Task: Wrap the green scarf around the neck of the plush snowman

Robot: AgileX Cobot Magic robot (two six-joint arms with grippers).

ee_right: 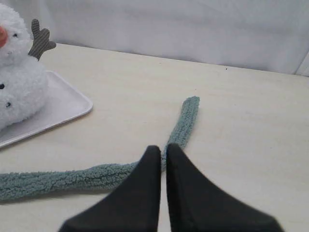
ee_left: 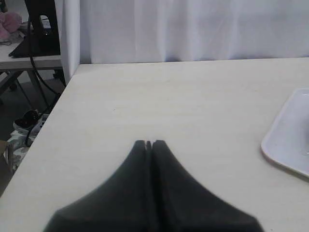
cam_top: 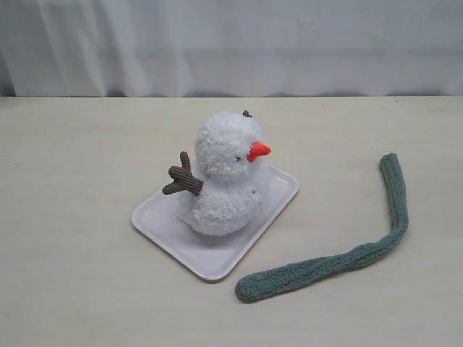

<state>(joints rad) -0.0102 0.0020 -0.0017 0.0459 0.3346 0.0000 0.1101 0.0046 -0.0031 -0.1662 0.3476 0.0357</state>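
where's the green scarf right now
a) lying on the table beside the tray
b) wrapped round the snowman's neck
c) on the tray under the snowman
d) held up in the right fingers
a: the green scarf lies in a curve on the bare table, apart from the tray where the plush snowman sits, with nothing gripping it.

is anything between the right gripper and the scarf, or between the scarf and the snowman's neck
Nothing visible. The shut right gripper faces the scarf directly over bare table. Between scarf and neck there is only open table and the low rim of the tray the snowman sits on.
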